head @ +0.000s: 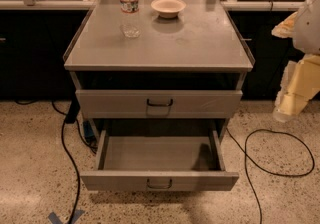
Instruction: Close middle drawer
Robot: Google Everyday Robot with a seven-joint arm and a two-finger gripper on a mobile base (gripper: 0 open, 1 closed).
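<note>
The grey metal cabinet (159, 58) stands in the middle of the camera view. Its middle drawer (159, 180) is pulled far out towards me. It has a low flat front, a small dark loop handle (159, 184) and an empty shallow grey tray (155, 153). The taller-fronted top drawer (159, 103) above it sits nearly flush. The lowest drawer is hidden under the open one. My gripper (284, 113) hangs at the right edge of the view, well to the right of the cabinet and above the level of the open drawer, touching nothing.
A clear water bottle (129, 7) and a pale bowl (168, 7) stand on the cabinet top. Black cables (67, 153) run over the speckled floor on the left and loop on the right (280, 168). Blue tape (64, 216) marks the floor. Dark counters stand behind.
</note>
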